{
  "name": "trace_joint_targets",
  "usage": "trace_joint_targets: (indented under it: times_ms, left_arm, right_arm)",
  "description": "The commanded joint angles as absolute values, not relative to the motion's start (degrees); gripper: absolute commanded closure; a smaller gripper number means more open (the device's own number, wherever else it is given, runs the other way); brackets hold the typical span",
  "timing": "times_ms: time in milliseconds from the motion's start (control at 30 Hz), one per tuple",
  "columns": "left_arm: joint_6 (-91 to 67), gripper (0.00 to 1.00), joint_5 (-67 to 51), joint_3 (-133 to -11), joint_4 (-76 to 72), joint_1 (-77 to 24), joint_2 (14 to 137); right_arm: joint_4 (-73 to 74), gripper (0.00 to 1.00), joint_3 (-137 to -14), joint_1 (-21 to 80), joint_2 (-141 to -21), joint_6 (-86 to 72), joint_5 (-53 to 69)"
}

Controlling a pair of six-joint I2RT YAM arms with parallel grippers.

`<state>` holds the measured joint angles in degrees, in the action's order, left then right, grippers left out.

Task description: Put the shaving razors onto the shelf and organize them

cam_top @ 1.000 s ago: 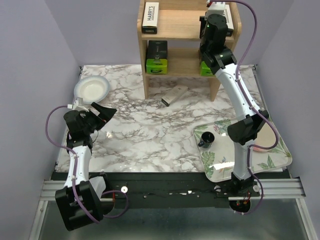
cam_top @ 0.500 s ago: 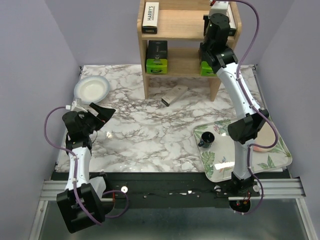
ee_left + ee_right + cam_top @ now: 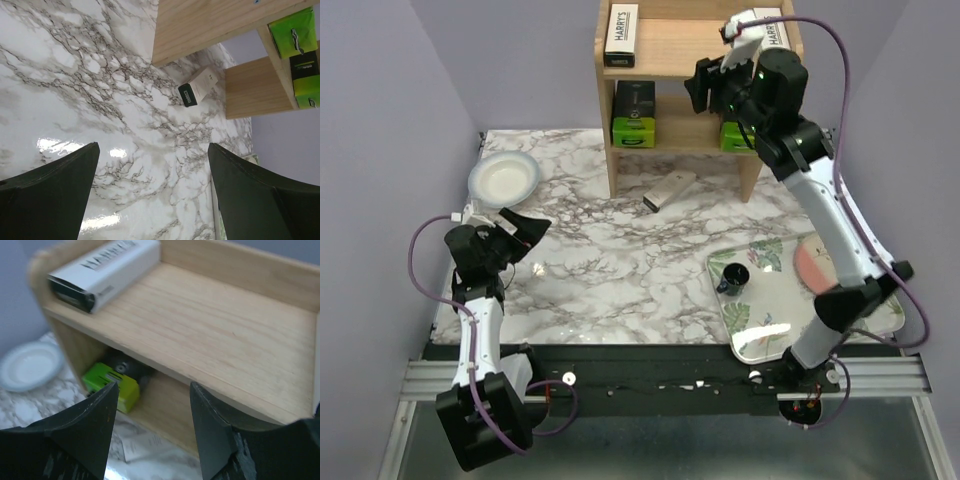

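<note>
The wooden shelf (image 3: 670, 50) stands at the back. One HARRY'S box (image 3: 621, 30) lies on its top tier at the left, and a second (image 3: 775, 22) shows at the right behind my right arm. Black packs with green ends (image 3: 633, 114) (image 3: 734, 138) sit on the lower tier. A third white box (image 3: 669, 190) lies on the marble in front of the shelf. My right gripper (image 3: 705, 88) hovers open and empty before the top tier, the left HARRY'S box (image 3: 105, 270) ahead of it. My left gripper (image 3: 525, 225) is open and empty over the marble, far from the box (image 3: 196, 89).
A white plate (image 3: 504, 179) sits at the far left. The leaf-patterned tray (image 3: 770, 325) at the near right holds a black cup (image 3: 733, 277) and a pink disc (image 3: 813, 262). Purple walls close in on both sides.
My right gripper has opened and drawn back from the top tier's right end, swinging left, leaving a HARRY'S box there. The left arm has not moved.
</note>
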<state>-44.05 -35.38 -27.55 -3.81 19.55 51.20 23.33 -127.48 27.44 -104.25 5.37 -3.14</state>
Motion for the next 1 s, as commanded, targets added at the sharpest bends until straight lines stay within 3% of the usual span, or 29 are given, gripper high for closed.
trace_joint_targets:
  times_ms: [0, 100, 300, 467, 600, 700, 967]
  left_arm:
    - [-40.2, 0.02, -35.1, -26.9, -5.1, 14.6, 51.9]
    - [-35.0, 0.02, -34.0, -29.0, -3.6, 8.6, 53.2]
    - [-16.3, 0.01, -25.6, -36.8, -0.1, -9.4, 59.9]
    - [-7.5, 0.01, -9.6, -41.0, -6.8, -22.6, 69.2]
    - [-4.0, 0.01, -0.4, -44.2, -15.7, -30.7, 78.6]
    - [-5.0, 0.01, 4.1, -47.2, -21.3, -32.2, 85.6]
    - [-2.8, 0.01, 5.7, -64.9, -17.5, -32.5, 103.8]
  right_arm:
    - [7.8, 0.31, -89.5, 33.9, -80.7, 10.2, 6.1]
    - [2.9, 0.29, -75.5, 35.9, -72.3, 11.7, 5.7]
    - [14.4, 0.27, -72.3, 35.9, -67.4, 4.5, 0.4]
    - [20.8, 0.24, -68.9, 35.9, -63.7, 6.4, 0.4]
    - [22.9, 0.23, -65.7, 35.8, -61.4, 5.5, -6.5]
    - [22.9, 0.23, -63.6, 34.0, -59.7, 4.4, -9.8]
    - [22.3, 0.21, -61.5, 29.8, -58.4, 1.8, -8.4]
